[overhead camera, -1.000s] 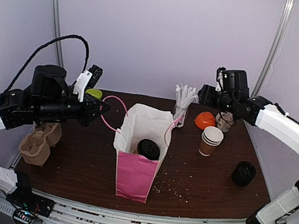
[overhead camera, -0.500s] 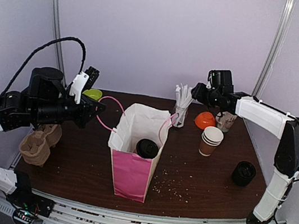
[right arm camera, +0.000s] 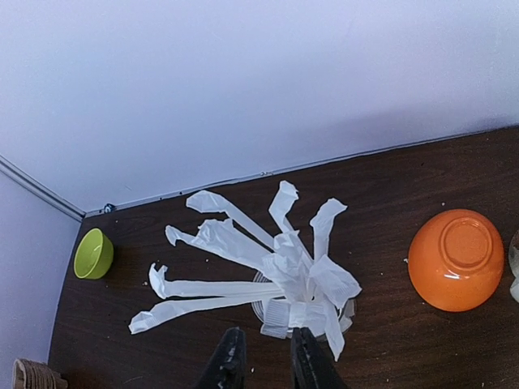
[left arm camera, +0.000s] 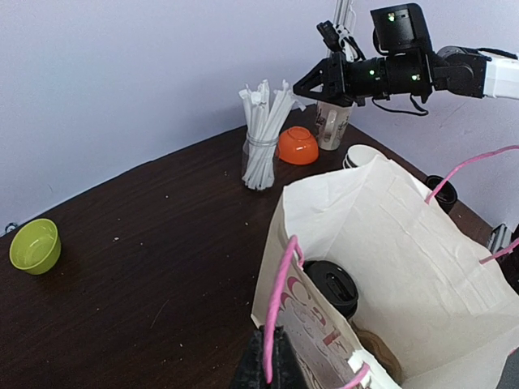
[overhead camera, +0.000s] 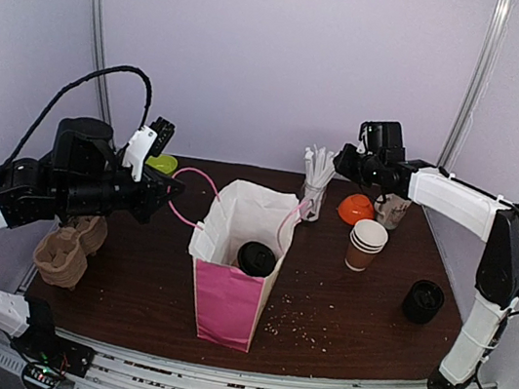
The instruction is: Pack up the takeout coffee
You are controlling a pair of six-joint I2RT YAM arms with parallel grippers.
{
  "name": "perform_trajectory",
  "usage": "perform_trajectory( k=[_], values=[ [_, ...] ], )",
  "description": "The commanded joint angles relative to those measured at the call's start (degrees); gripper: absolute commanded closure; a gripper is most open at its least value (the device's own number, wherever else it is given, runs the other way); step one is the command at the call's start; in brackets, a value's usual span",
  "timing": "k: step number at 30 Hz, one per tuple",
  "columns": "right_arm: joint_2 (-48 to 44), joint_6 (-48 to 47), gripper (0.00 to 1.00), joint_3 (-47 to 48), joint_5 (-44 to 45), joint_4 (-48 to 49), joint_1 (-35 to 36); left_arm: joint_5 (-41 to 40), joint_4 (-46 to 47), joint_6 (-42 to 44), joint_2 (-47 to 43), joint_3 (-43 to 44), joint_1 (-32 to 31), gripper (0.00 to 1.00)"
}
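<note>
With one lidded cup (left arm camera: 330,284) in the paper bag (left arm camera: 389,235), my left gripper (left arm camera: 272,366) pinched its pink handle (left arm camera: 278,304); unpacked straws (right arm camera: 268,267) waited just ahead of my right gripper (right arm camera: 266,358), fingers narrowly parted.

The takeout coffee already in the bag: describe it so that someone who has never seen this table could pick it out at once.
On the dark brown table, a tall pink-and-white paper bag stands open at the middle. The takeout coffee sits inside it. Unlike the stacked brown cups out on the table to its right, it wears a round black lid.
</note>
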Motion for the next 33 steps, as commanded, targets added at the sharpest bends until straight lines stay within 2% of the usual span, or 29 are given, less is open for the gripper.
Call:
perform_trajectory(
  k=[1, 10, 12, 13, 16, 32, 33],
  values=[
    [0.89, 0.30, 0.80, 1.98, -1.43, 0.47, -0.34, -0.13, 1.09, 0.50, 0.04, -0.03, 0.39, 1.00],
    [3.26, -0.14, 0.83, 5.30, -2.46, -2.34, -0.60, 0.13, 1.14, -0.16, 0.31, -0.45, 0.36, 1.00],
    [3.67, -0.15, 0.87, 5.89, -2.70, -2.92, -0.70, 0.12, 1.21, -0.17, 0.35, -0.50, 0.39, 1.00],
    [4.12, -0.19, 0.93, 6.88, -2.97, -3.76, -0.72, 0.09, 1.17, -0.17, 0.33, -0.67, 0.37, 1.00],
    [4.00, -0.16, 1.00, 7.41, -3.26, -4.00, -0.70, -0.08, 1.17, -0.18, 0.32, -0.68, 0.39, 1.00],
    [-2.22, -1.13, 1.00, 9.85, -3.82, -7.60, -0.74, -0.46, 1.33, -0.25, 0.57, -0.58, 0.39, 1.00],
    [-2.14, -1.69, 0.87, 10.16, -3.79, -8.28, -0.73, -0.41, 1.44, -0.26, 0.57, -0.69, 0.39, 1.00]
  ],
)
